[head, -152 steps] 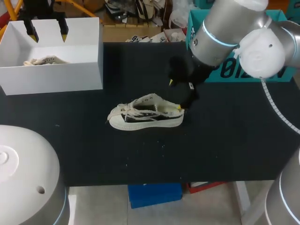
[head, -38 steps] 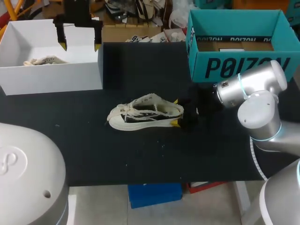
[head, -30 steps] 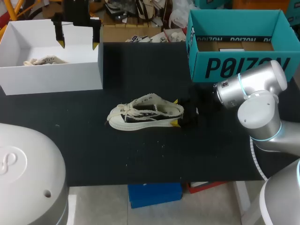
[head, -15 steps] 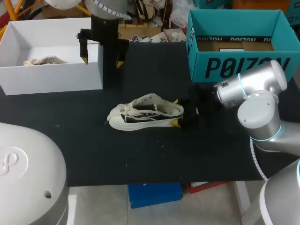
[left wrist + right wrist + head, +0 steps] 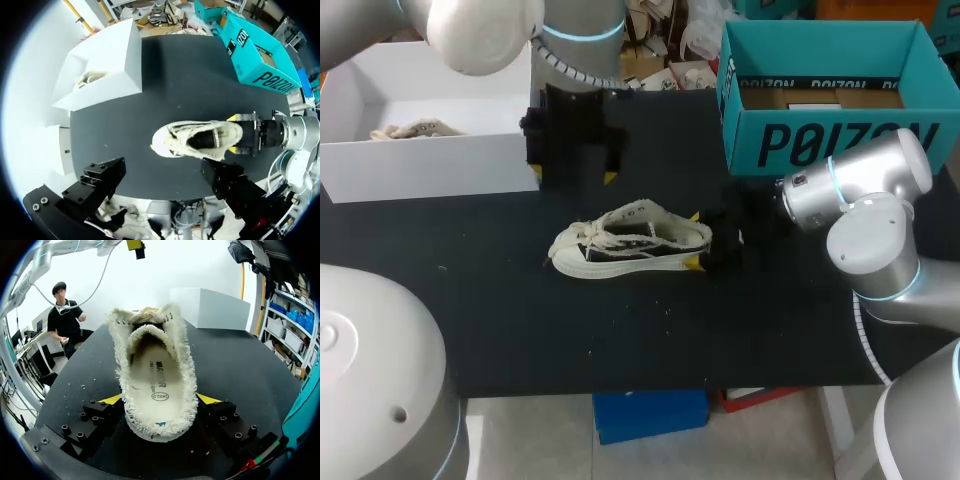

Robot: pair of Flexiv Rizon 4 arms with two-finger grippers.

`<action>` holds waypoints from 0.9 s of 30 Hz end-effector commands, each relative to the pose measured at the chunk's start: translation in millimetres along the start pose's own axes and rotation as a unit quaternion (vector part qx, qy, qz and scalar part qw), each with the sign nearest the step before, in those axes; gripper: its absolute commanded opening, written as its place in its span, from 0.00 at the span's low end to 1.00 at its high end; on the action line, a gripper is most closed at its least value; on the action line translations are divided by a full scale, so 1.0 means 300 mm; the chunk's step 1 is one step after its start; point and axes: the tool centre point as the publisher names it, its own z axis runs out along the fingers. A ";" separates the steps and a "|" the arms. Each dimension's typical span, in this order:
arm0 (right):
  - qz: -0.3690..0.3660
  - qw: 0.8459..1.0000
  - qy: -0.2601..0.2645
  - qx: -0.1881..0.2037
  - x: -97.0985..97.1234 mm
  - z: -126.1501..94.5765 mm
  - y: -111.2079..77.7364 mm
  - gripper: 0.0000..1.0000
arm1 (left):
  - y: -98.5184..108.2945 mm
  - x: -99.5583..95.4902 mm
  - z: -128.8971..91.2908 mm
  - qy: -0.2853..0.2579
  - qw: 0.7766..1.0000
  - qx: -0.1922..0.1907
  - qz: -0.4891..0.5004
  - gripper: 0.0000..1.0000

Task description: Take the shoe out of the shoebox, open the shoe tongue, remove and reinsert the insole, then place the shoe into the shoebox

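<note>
A cream low-top shoe with a frayed collar lies on its sole on the black table, toe to the left. My right gripper is at its heel, one yellow-tipped finger on each side, shut on it. In the right wrist view the shoe lies ahead of the gripper with its mouth wide and the insole in place. My left gripper hangs open and empty just behind the shoe, by the corner of the white shoebox. From it I look down on the shoe.
A second cream shoe lies in the white shoebox at the back left. A teal box stands at the back right, close behind my right arm. Both boxes also show in the left wrist view.
My left arm has come from over the white shoebox to the right and forward, ending just behind the shoe. The right gripper has come down to the table, and the shoe has not moved.
</note>
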 end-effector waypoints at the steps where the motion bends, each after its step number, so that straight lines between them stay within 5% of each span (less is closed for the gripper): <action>1: 0.001 1.000 -0.001 0.001 -0.004 0.009 0.000 0.00 | -0.022 0.047 0.022 -0.009 1.000 -0.006 0.000 1.00; 12: 0.001 1.000 -0.001 0.001 -0.004 0.009 0.000 0.00 | -0.018 0.046 0.023 -0.017 1.000 -0.014 0.000 1.00; 27: 0.001 1.000 -0.001 0.001 -0.004 0.009 0.000 0.00 | 0.015 0.278 0.155 -0.061 0.996 -0.055 0.034 1.00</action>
